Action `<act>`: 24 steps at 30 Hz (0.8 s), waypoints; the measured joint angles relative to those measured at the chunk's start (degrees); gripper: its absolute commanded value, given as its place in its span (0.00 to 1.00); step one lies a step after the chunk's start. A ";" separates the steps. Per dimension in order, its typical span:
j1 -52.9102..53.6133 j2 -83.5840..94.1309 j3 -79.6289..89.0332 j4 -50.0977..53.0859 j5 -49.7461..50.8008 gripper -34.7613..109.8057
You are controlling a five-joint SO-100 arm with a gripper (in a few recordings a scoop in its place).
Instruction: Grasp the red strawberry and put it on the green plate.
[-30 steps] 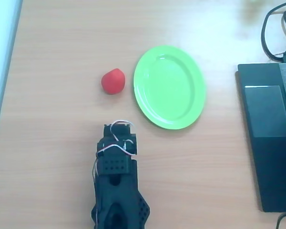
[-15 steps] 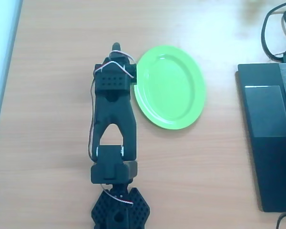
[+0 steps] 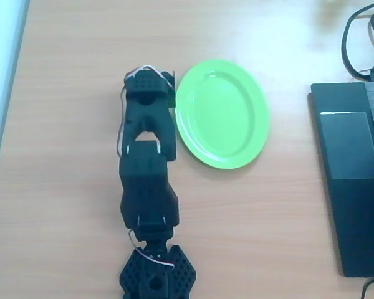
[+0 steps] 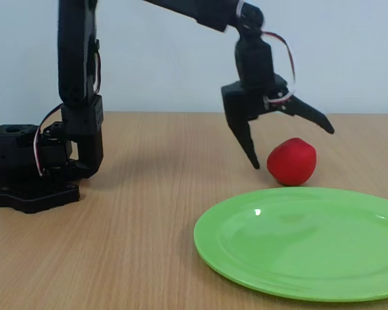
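Note:
In the fixed view the red strawberry sits on the wooden table just behind the far rim of the green plate. My black gripper hangs open right over it. One finger points down close to the strawberry's left side, and the other finger juts out above it to the right. Neither finger touches it. In the overhead view my arm stretches up the table beside the left rim of the green plate and hides the strawberry.
A black laptop lies along the table's right side, with dark cables above it. My arm's base stands at the left in the fixed view. The table's left edge borders a pale strip.
My arm has unfolded from near its base and reached forward over the strawberry, which is now covered in the overhead view. In the last half second the wrist tipped further down.

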 measured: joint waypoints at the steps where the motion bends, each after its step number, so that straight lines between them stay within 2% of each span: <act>1: 0.00 -1.67 -1.41 -0.09 0.00 0.64; 7: -1.05 -7.03 -7.47 -0.44 0.00 0.57; 17: -1.67 -9.32 -8.96 -1.23 -1.93 0.33; 24: -1.67 -10.20 -8.96 -0.88 -1.93 0.41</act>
